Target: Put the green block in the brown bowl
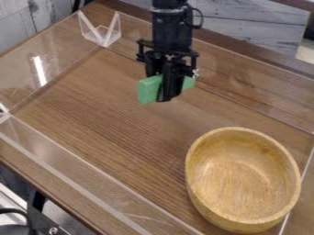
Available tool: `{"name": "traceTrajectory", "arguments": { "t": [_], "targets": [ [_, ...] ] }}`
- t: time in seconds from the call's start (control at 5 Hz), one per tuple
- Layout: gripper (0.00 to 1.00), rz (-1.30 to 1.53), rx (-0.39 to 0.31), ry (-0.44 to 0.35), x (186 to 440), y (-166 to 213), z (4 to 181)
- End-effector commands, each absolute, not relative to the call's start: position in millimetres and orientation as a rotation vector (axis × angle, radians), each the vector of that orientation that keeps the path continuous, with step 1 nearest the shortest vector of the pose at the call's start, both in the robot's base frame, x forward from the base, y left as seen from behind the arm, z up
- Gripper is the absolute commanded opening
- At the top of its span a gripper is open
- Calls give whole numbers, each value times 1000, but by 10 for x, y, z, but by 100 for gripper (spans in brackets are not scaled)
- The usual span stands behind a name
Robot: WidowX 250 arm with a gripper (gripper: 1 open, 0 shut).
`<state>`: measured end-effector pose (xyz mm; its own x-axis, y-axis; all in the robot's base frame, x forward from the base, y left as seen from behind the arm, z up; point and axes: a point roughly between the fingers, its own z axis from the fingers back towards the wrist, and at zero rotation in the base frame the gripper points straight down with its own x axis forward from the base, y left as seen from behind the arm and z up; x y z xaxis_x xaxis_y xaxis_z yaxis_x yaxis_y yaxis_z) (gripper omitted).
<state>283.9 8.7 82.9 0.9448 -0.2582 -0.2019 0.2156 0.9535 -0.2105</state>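
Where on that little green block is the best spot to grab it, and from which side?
Across its narrow width near the middle of its length, coming from above. The green block is a slim bar, so its flat long faces fit between the jaws; the gripper grips it that way now, clear of the brown bowl.

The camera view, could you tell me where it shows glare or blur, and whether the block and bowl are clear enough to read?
In the camera view, white glare streaks the clear wall at left; the image is soft and low in detail throughout; the green block reads clearly in the gripper; the bowl is evenly lit, its grain visible, with a faint shadow inside its rim.
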Motion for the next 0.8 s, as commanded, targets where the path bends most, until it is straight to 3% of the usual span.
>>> {"name": "traceTrajectory", "arguments": {
  "t": [0.0,0.4,0.6],
  "targets": [
    [0,-259,-156,151,2869,45,1046],
    [0,-255,-138,138,2838,-14,1079],
    [0,-324,-131,138,2574,-485,1203]
  ]
}}
